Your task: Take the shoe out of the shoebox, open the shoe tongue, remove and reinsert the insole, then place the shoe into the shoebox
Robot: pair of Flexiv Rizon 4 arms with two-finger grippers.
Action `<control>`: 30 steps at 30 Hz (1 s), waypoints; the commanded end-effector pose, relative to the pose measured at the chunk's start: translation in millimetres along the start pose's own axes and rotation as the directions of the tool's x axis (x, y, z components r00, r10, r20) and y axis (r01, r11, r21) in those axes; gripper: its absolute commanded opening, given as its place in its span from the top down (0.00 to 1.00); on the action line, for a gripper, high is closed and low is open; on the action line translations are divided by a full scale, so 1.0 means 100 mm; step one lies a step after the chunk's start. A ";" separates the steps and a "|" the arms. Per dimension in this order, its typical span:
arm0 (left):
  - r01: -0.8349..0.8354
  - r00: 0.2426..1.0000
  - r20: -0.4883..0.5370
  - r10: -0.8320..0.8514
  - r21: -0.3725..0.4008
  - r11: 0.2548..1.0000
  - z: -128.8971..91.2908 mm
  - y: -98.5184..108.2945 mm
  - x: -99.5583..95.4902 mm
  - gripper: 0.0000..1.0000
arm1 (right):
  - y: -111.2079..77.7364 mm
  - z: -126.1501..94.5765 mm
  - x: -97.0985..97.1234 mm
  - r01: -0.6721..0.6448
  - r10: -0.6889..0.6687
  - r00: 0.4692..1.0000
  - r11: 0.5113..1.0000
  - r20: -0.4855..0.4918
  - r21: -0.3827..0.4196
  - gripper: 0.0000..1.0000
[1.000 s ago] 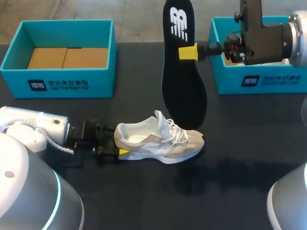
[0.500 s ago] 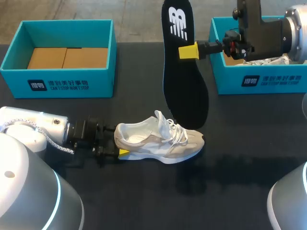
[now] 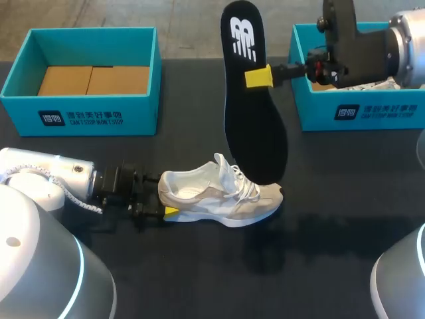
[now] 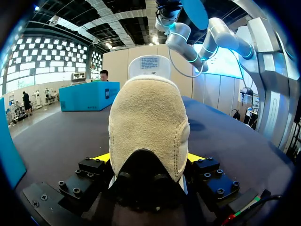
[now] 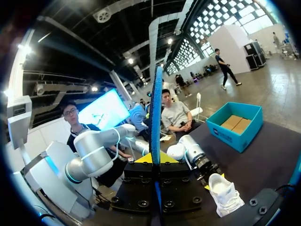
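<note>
Insole point(image 3: 252, 100), 12 o'clock in the head view: one white logo point(image 3: 243, 34) on the black upper end. Left box point(image 3: 133, 119), 10 o'clock: dark emblem point(image 3: 51, 118) and two lines of dark print on the front wall. Right box point(image 3: 319, 113), 2 o'clock: same marking. Shoe point(image 4: 149, 136), left wrist view: white tongue label point(image 4: 149, 66), print too small to read.

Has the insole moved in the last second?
Yes, slightly: the insole, held by the right gripper, has drifted away from the right shoebox, and its toe now hangs a little lower over the shoe.
</note>
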State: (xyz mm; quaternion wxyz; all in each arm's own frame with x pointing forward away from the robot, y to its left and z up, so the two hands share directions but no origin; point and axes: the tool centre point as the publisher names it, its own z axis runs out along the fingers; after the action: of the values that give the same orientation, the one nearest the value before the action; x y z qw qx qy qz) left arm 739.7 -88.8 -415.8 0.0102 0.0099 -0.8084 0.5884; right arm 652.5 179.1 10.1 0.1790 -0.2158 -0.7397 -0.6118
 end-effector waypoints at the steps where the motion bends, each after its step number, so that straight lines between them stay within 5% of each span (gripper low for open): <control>1: -0.001 1.000 0.001 0.001 0.000 1.000 0.01 0.02 0.02 1.00 | -0.01 0.01 0.01 -0.002 0.002 1.000 1.000 0.004 -0.002 1.00; 28: -0.001 1.000 0.001 0.001 0.000 1.000 0.01 0.02 0.02 1.00 | -0.01 0.01 0.01 -0.002 0.002 1.000 1.000 0.004 -0.002 1.00; 29: -0.001 1.000 0.001 0.001 0.000 1.000 0.01 0.02 0.02 0.93 | -0.01 0.01 0.01 -0.002 0.002 1.000 1.000 0.004 -0.002 1.00; 30: -0.001 1.000 0.001 0.001 0.000 1.000 0.01 0.02 0.02 0.75 | -0.01 0.01 0.01 -0.002 0.002 1.000 1.000 0.004 -0.002 1.00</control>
State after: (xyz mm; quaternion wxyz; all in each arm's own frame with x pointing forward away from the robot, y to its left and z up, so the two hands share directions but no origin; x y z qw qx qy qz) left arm 739.7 -88.8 -415.8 0.0102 0.0099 -0.8084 0.5884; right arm 649.7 178.2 10.0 0.1774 -0.2182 -0.7391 -0.6121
